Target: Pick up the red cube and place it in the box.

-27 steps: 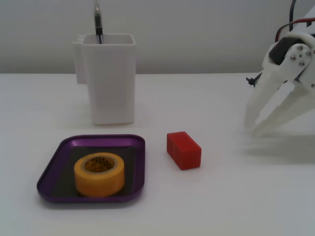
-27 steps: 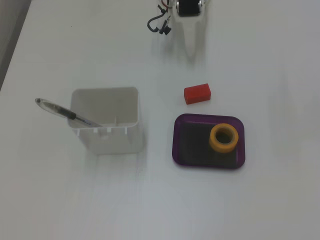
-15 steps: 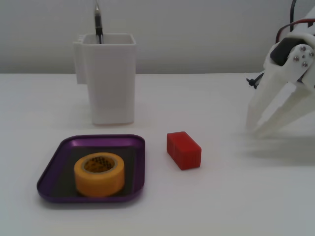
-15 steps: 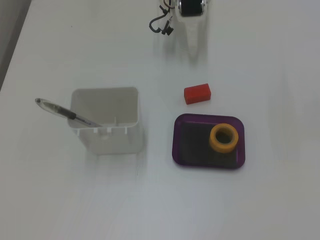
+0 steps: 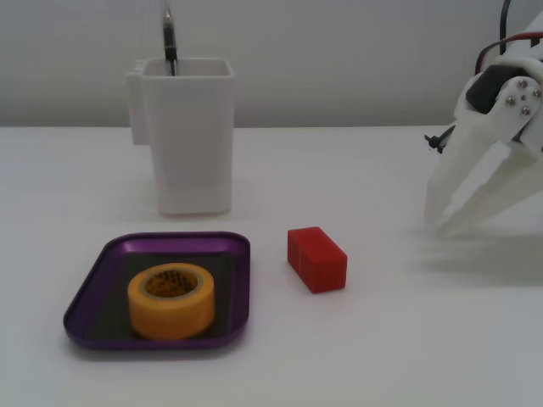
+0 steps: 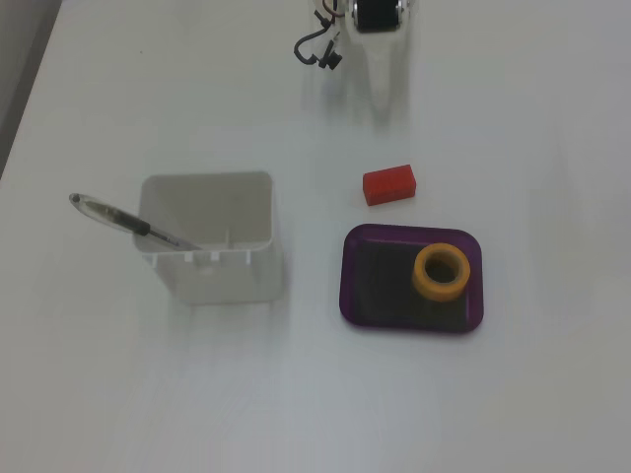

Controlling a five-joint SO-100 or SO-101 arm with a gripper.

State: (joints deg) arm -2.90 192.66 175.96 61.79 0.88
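1. In a fixed view, the box [image 5: 229, 280] sits near left, holding a yellow tape roll [image 5: 170, 300].
2. The red cube [image 5: 316, 259] lies on the table just right of it.
3. Farther right, well apart, the gripper [image 5: 439, 222] hovers shut, empty.

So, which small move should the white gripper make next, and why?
Probably move the closed white two-finger gripper across the table toward the small red rectangular block and centre over it. The block lies untouched on the table, outside the shallow purple tray, and the gripper holds nothing.
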